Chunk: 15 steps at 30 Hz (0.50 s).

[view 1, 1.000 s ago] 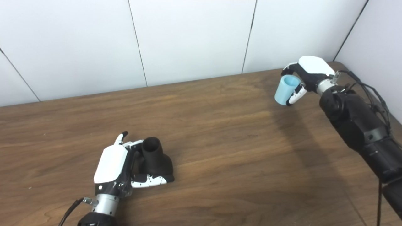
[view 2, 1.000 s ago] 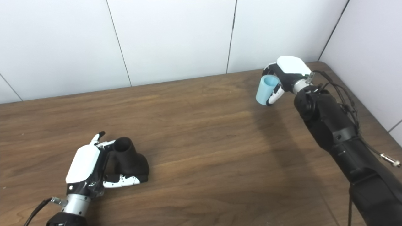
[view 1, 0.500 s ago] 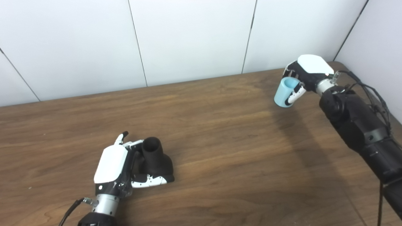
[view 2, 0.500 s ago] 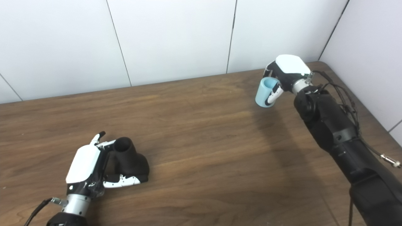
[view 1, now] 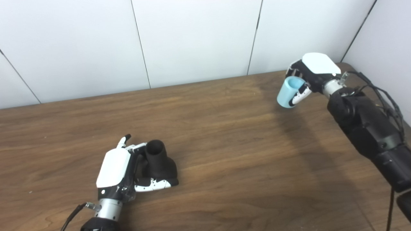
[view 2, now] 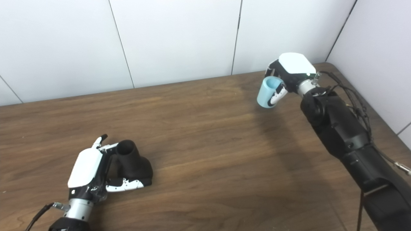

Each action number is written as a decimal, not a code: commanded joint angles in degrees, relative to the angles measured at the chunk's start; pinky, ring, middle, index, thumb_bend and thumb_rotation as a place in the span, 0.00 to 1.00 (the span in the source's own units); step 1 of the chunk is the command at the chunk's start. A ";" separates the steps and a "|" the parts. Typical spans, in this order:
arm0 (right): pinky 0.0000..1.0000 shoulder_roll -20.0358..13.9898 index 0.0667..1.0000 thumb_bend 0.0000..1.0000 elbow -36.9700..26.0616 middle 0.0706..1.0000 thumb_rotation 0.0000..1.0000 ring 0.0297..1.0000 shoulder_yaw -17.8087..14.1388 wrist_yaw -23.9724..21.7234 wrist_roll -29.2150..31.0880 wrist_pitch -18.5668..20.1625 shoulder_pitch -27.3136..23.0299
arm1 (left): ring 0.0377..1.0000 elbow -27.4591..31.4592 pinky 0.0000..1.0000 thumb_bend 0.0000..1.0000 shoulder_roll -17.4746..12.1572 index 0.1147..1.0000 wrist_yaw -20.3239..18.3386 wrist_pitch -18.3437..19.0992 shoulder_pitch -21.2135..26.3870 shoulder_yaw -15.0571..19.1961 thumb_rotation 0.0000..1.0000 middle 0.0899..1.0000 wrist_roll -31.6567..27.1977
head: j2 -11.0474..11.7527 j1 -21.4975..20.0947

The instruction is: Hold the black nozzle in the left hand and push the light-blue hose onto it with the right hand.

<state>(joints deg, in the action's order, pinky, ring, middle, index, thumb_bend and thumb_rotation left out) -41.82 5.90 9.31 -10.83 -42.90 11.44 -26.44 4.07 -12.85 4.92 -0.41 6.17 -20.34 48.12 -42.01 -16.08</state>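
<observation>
The black nozzle stood on the wooden worktop in the near left part of the scene, its wide flared base down and its round open mouth turned upward and slightly toward the far wall. The left robot hand grasped it from the left side: the thumb, white with black spots, lay along the front of the base, while the other fingers curled behind the neck, one dark fingertip projecting upward clear of the nozzle. The white back plate of this robot hand faced the cameras, and its metal wrist and black forearm entered from the bottom edge. The light-blue hose, a short, thick-walled cylindrical piece, was held above the far right part of the worktop, well apart from the nozzle, tilted so that its open upper end faced up and to the right. The right robot hand was closed around it, fingers wrapped over the upper rim and the thumb pressed along the near side. The black right arm, with loose cables along its outer side, ran diagonally from the bottom right corner and cast a long shadow on the wood. White wall panels with dark seams stood behind the worktop. No brand, label or legible writing appeared on any object.
</observation>
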 commanded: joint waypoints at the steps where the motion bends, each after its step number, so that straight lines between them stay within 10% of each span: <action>1: 0.28 -2.33 0.49 0.52 -4.42 0.38 0.00 0.32 -1.49 -0.49 -0.58 0.01 -2.01 | 0.60 -0.26 0.96 0.53 0.44 0.42 -1.25 0.73 -0.97 -1.04 0.00 0.43 1.38 | -0.02 1.26; 15: 0.19 4.36 0.48 0.53 -26.57 0.37 0.00 0.23 0.59 -11.66 -4.65 2.09 -2.70 | 0.59 -0.66 0.95 0.53 2.40 0.42 0.14 1.56 -1.71 -2.66 0.00 0.42 3.93 | 0.30 5.58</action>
<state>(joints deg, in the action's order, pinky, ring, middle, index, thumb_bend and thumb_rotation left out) -36.51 -18.31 10.76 -22.54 -46.65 13.59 -26.42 4.12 -10.54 6.41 1.08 5.44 -21.53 50.62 -41.75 -10.64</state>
